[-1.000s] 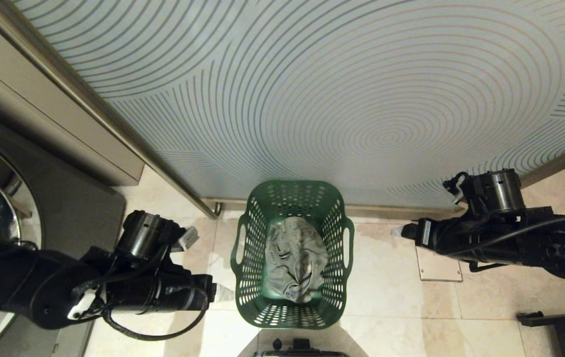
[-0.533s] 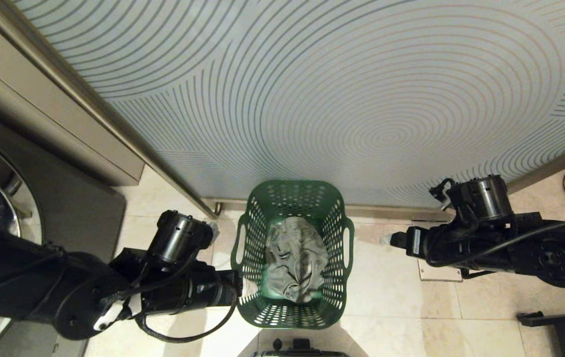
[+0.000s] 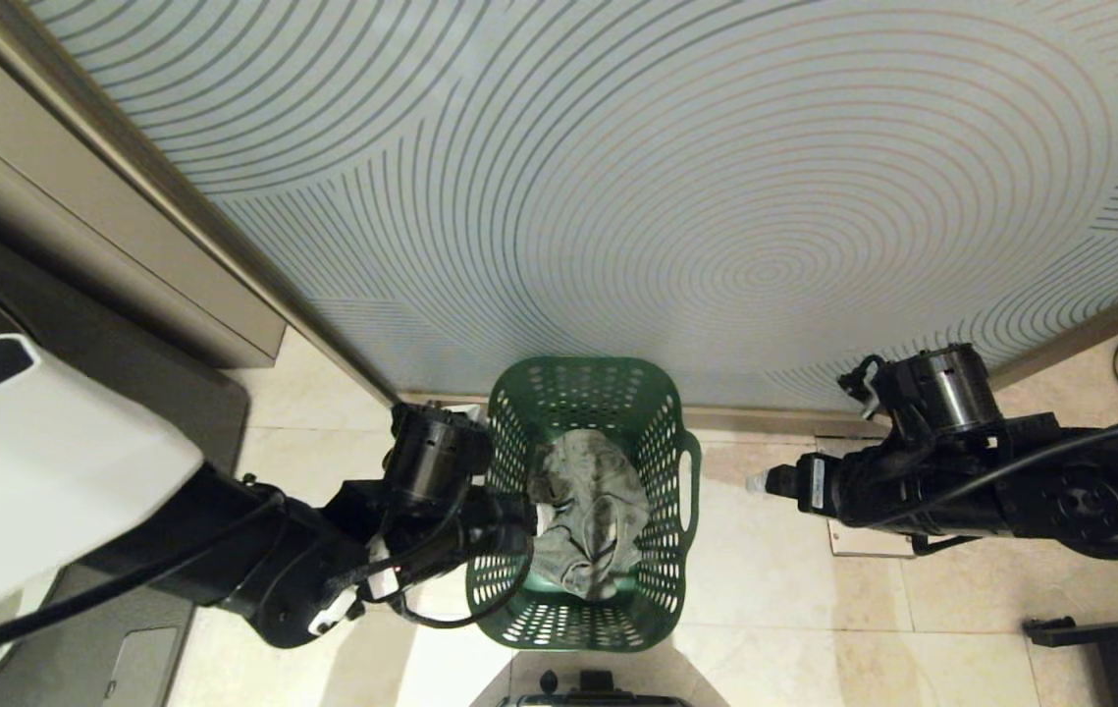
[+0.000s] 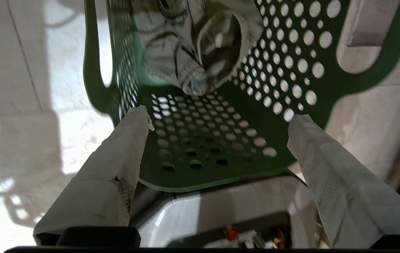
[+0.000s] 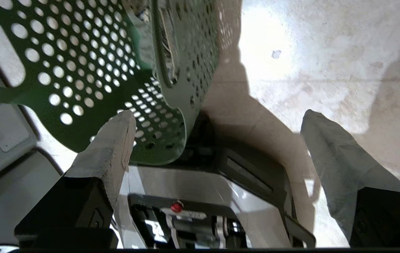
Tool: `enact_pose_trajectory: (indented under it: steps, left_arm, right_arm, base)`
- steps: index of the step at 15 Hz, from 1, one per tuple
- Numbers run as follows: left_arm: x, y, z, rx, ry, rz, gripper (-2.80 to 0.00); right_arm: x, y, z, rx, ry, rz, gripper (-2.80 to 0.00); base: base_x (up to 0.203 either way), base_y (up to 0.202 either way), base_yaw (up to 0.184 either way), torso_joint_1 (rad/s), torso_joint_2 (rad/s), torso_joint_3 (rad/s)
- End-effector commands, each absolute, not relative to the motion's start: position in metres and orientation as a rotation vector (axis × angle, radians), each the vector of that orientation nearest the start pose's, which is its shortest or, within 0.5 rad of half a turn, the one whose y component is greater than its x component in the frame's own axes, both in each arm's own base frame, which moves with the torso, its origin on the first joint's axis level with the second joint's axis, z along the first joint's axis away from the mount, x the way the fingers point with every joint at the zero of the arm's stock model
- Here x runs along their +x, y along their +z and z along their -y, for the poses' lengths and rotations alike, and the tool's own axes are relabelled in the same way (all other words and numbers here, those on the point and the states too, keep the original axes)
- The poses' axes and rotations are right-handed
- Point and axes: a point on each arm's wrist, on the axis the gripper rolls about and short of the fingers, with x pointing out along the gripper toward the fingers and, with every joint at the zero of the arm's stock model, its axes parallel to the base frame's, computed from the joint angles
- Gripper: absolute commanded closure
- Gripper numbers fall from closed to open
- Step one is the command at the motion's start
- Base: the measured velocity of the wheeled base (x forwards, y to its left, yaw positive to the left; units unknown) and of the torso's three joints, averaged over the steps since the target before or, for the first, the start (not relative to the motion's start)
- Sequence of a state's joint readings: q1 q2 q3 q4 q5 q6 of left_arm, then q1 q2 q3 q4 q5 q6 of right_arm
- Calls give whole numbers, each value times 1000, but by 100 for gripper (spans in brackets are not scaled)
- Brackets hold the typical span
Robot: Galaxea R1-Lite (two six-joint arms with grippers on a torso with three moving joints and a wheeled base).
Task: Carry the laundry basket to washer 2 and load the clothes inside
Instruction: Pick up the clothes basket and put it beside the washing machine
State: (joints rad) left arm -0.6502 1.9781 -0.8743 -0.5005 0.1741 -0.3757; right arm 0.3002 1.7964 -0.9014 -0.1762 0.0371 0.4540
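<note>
Pale tile floor w/ a swirl-patterned wall panel (image 3: pixel 676 167) filling the upper frame; laundry basket (image 3: pixel 659 599) is sitting lower centre against that panel, clothes (image 3: pixel 593 520) bunched inside. Left gripper (image 3: pixel 529 513), fingers spread wide and holding nothing, is now reaching over the basket's left rim; a sec ago it was outside it. Right gripper (image 3: pixel 757 481) is edging in from the right, jaws wide, empty. Likely going for the garment, not a carry.

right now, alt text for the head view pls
A green laundry basket stands on a tiled floor against a swirl-patterned wall, holding crumpled grey-green clothes. The left pincer reaches open over the basket's left rim; the right pincer, also open, waits off to the basket's right.
</note>
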Motion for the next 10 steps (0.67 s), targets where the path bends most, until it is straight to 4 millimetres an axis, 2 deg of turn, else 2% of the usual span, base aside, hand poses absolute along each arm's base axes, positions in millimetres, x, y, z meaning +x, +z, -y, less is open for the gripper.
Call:
enact_pose_trajectory:
  steps: [1, 5, 10]
  left_arm:
    - [287, 97, 215, -93, -355, -606, -280]
    - [298, 116, 212, -44, -365, -531, -280]
    - [307, 100, 214, -29, -346, -553, -280]
  right_arm:
    - [298, 140, -93, 330, 128, -771, -280]
    - [297, 142, -88, 304, 45, -754, -280]
    - [283, 149, -82, 323, 42, -739, -280]
  base:
    - [0, 0, 0, 0, 0, 0]
    - [0, 0, 0, 0, 0, 0]
    - [0, 0, 0, 0, 0, 0]
